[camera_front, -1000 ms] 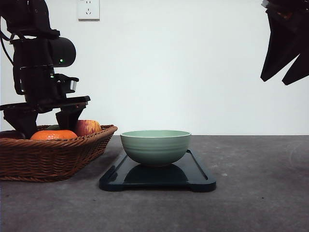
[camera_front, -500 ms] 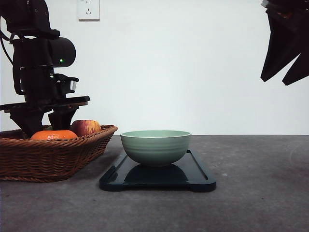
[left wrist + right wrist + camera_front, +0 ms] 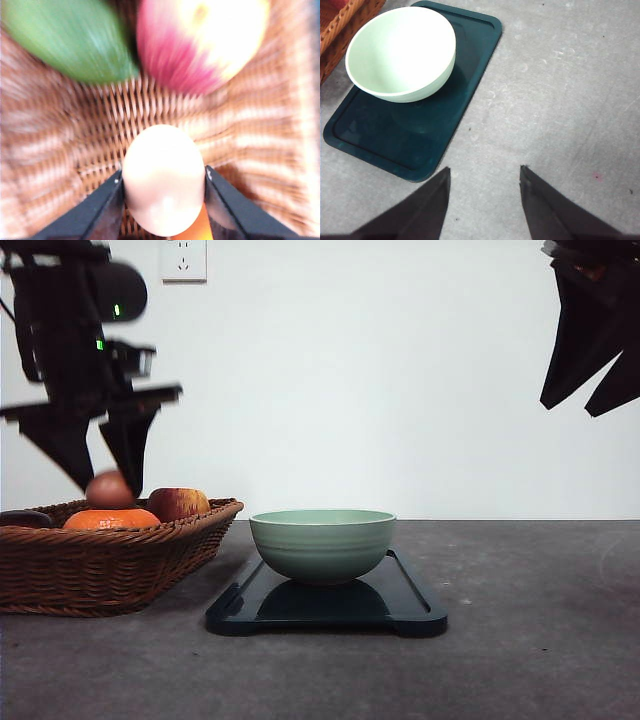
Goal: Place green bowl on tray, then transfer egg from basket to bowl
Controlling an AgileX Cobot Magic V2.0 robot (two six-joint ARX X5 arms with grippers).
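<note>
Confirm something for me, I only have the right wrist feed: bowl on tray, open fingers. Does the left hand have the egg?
Observer: Yes. In the left wrist view the egg is pinched between both fingers of the left hand.
Operator: Clear of the basket?
Observer: Not sideways. In the front view it hangs over the basket, just above the orange.
Operator: Right hand in the way?
Observer: No. In the front view the right hand hangs high at the right edge, well above the green bowl.
</note>
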